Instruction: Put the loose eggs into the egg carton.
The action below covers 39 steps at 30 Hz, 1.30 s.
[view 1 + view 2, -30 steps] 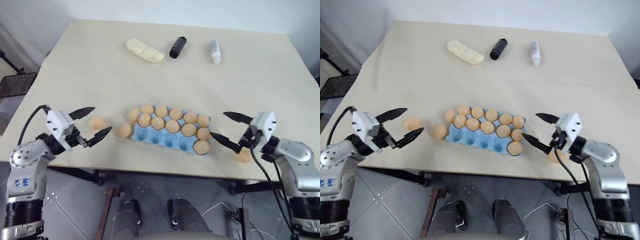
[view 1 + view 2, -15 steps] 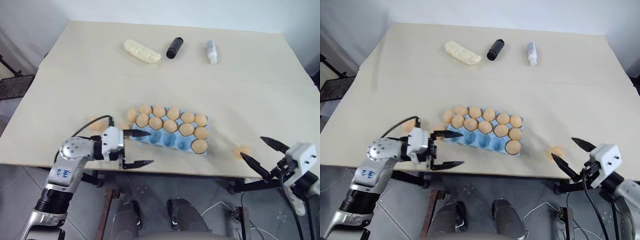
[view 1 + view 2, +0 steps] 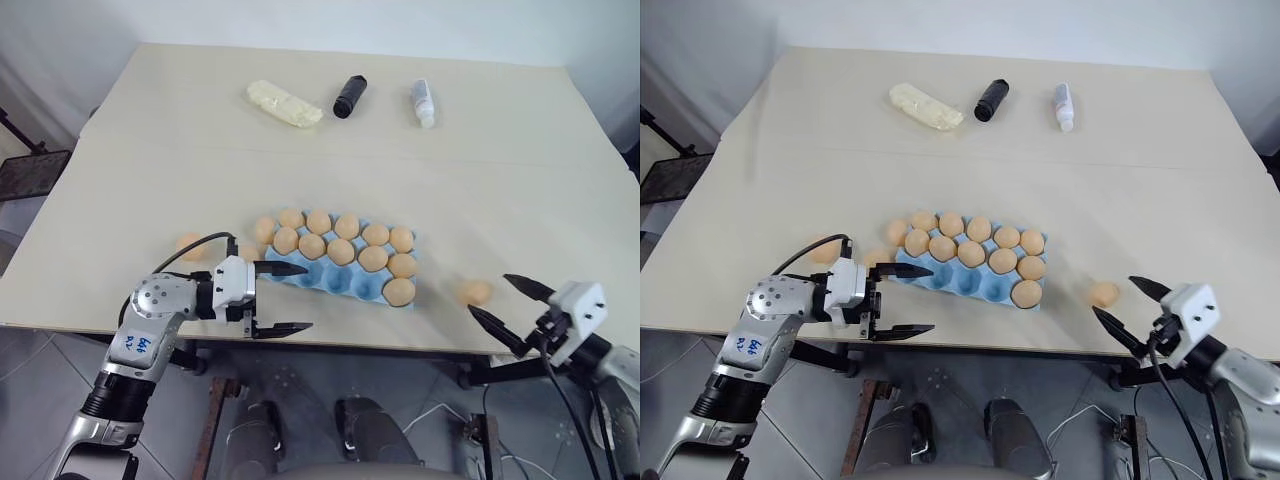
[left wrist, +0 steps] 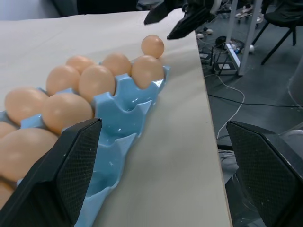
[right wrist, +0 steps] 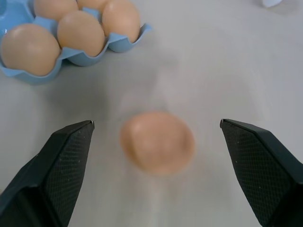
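left gripper (image 3: 278, 298): fingers spread wide, empty, pointing across the near table edge toward the robot's right; upper fingertip sits over the near-left corner of the egg carton (image 3: 330, 282), lower one hangs off the edge.
right gripper (image 3: 505, 303): spread wide, empty, at the near right edge; tips point at one loose egg (image 3: 476, 292) just ahead of them, not touching. In the right wrist view that egg (image 5: 157, 142) sits centred between the two fingers.
egg carton: light blue, near the front edge at table centre, between the two grippers.
eggs in carton: about eleven visible; back and middle rows full, near row has one egg at its right end and the other cups bare.
loose eggs: three clear ones. One right of the carton by the right gripper, one far left (image 3: 189, 244), one at the carton's left end (image 3: 264, 230) touching it. A possible fourth by the left gripper's cable, can't confirm.
other items: pale yellow bag (image 3: 285, 103), black cylinder (image 3: 349, 95), small clear bottle (image 3: 424, 102), one each, in a row at the far side, well apart from the carton.
surface: beige table (image 3: 500, 190), seam line across it.
room: grey tiled floor, white wall behind.
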Each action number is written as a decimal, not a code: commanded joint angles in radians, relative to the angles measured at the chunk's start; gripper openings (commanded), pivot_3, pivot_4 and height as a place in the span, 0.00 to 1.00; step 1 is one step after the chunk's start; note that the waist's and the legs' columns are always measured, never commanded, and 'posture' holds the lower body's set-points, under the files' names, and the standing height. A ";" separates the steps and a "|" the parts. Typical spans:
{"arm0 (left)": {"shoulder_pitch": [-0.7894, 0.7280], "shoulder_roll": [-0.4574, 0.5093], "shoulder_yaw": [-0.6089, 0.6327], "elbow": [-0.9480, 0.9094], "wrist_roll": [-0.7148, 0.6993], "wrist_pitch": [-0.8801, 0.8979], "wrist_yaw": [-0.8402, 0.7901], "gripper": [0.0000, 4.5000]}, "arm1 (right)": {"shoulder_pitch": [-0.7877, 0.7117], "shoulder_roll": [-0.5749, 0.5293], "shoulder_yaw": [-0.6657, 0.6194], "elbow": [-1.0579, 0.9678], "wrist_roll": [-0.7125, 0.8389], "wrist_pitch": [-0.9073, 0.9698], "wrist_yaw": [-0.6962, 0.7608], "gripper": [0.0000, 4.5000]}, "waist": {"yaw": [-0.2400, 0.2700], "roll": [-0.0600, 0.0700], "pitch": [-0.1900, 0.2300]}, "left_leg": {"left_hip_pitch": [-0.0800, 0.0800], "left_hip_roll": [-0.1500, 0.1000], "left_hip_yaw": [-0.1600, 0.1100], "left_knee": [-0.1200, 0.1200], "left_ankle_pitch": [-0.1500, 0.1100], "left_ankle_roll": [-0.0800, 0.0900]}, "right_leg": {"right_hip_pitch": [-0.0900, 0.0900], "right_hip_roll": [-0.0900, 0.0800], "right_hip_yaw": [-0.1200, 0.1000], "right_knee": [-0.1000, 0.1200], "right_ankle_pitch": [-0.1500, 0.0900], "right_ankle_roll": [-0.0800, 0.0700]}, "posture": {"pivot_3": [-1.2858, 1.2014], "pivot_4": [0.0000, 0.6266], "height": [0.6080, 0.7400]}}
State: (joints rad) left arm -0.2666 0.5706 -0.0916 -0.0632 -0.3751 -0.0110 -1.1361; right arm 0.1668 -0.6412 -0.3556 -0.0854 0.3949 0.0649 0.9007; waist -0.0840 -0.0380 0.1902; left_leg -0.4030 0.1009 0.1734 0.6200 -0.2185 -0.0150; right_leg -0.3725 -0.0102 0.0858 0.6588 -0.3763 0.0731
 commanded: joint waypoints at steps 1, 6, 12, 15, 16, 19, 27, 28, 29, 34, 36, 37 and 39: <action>0.021 0.017 0.036 -0.037 0.000 -0.008 0.019 1.00 | -0.060 -0.015 0.031 0.093 -0.021 -0.039 0.032 1.00 | 0.000 0.000 0.000 | 0.000 0.000 0.000 0.000 0.000 -0.001 | 0.000 0.000 0.000 0.000 0.000 0.000 | 0.52 0.24 1.00; 0.044 0.031 0.058 -0.062 -0.005 0.005 0.043 1.00 | -0.145 0.002 0.067 0.201 -0.043 -0.101 0.046 0.91 | 0.000 0.000 0.000 | 0.000 0.000 0.000 0.000 0.001 -0.001 | 0.000 0.000 0.000 0.000 0.000 0.000 | 0.52 0.24 1.00; 0.063 0.036 0.078 -0.077 -0.006 0.014 0.072 1.00 | -0.198 0.028 0.088 0.260 -0.047 -0.160 0.047 0.52 | 0.000 0.000 0.000 | 0.000 0.000 0.000 0.001 0.001 -0.001 | 0.000 0.000 0.000 0.001 0.000 0.000 | 0.52 0.24 1.00; 0.072 0.039 0.090 -0.075 -0.005 0.011 0.084 1.00 | -0.203 0.027 0.096 0.264 -0.047 -0.170 0.043 0.44 | 0.000 0.000 0.000 | 0.000 0.000 0.000 0.001 0.001 -0.001 | 0.000 0.000 0.000 0.001 0.000 0.000 | 0.52 0.24 1.00; 0.077 0.042 0.098 -0.072 -0.004 0.009 0.090 1.00 | -0.203 0.026 0.096 0.254 -0.043 -0.169 0.042 0.44 | -0.001 0.000 0.000 | 0.000 0.000 0.000 0.001 0.001 -0.001 | 0.000 0.000 0.000 0.001 0.000 0.000 | 0.52 0.24 1.00; 0.089 0.050 0.132 -0.065 -0.008 0.008 0.108 1.00 | -0.199 0.018 0.092 0.148 0.007 -0.121 0.041 0.44 | -0.002 0.001 0.000 | 0.000 0.001 0.000 0.001 0.001 -0.001 | 0.000 0.000 0.000 0.001 0.000 0.000 | 0.52 0.24 1.00; 0.127 0.065 0.202 -0.031 -0.013 -0.001 0.127 1.00 | -0.253 0.037 0.185 -0.137 0.127 0.094 0.037 0.44 | -0.001 0.001 0.000 | 0.000 0.001 0.000 0.001 -0.001 -0.003 | -0.001 0.000 0.000 0.002 0.000 0.000 | 0.52 0.24 1.00; 0.128 0.065 0.204 -0.028 -0.011 -0.002 0.129 1.00 | -0.261 0.048 0.206 -0.150 0.126 0.105 0.033 0.44 | 0.000 0.001 0.000 | 0.000 0.001 0.000 0.001 -0.001 -0.002 | -0.001 0.000 -0.001 0.002 0.000 0.000 | 0.52 0.24 1.00; 0.129 0.064 0.205 -0.026 -0.009 -0.003 0.132 1.00 | -0.271 0.063 0.231 -0.160 0.121 0.112 0.025 0.44 | 0.001 0.001 0.000 | 0.000 0.001 0.000 0.001 -0.001 -0.002 | -0.001 0.000 -0.001 0.001 0.000 0.000 | 0.52 0.24 1.00; 0.144 0.068 0.215 -0.023 -0.008 -0.006 0.136 1.00 | -0.300 0.120 0.323 -0.170 0.075 0.114 0.001 0.44 | 0.001 0.001 0.000 | -0.002 0.001 0.000 0.000 -0.001 -0.001 | -0.002 -0.001 -0.001 0.001 0.000 0.000 | 0.52 0.24 1.00; 0.150 0.070 0.222 -0.027 -0.009 -0.003 0.141 1.00 | -0.301 0.130 0.350 -0.175 0.072 0.119 0.005 0.44 | 0.001 0.001 0.000 | -0.002 0.001 0.001 0.000 -0.001 -0.001 | -0.002 -0.001 -0.001 0.000 0.000 0.000 | 0.52 0.24 1.00; 0.152 0.070 0.225 -0.029 -0.010 -0.002 0.145 1.00 | -0.302 0.132 0.359 -0.178 0.070 0.120 0.006 0.44 | 0.001 0.001 0.000 | -0.002 0.001 0.001 0.000 -0.001 -0.001 | -0.002 -0.001 -0.001 0.000 0.000 0.000 | 0.52 0.24 1.00; 0.156 0.071 0.229 -0.032 -0.010 0.000 0.150 1.00 | -0.304 0.133 0.374 -0.185 0.070 0.126 0.009 0.44 | 0.001 0.001 0.000 | -0.002 0.001 0.001 0.000 -0.001 -0.001 | -0.002 -0.001 -0.001 0.000 0.000 0.000 | 0.52 0.24 1.00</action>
State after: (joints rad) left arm -0.1129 0.6307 0.1136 -0.0675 -0.3799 -0.0002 -0.9948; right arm -0.1290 -0.5110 0.0136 -0.2298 0.4610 0.1946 0.9050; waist -0.0833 -0.0374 0.1902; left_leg -0.4049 0.1017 0.1741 0.6200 -0.2194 -0.0165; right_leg -0.3747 -0.0107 0.0850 0.6590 -0.3767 0.0726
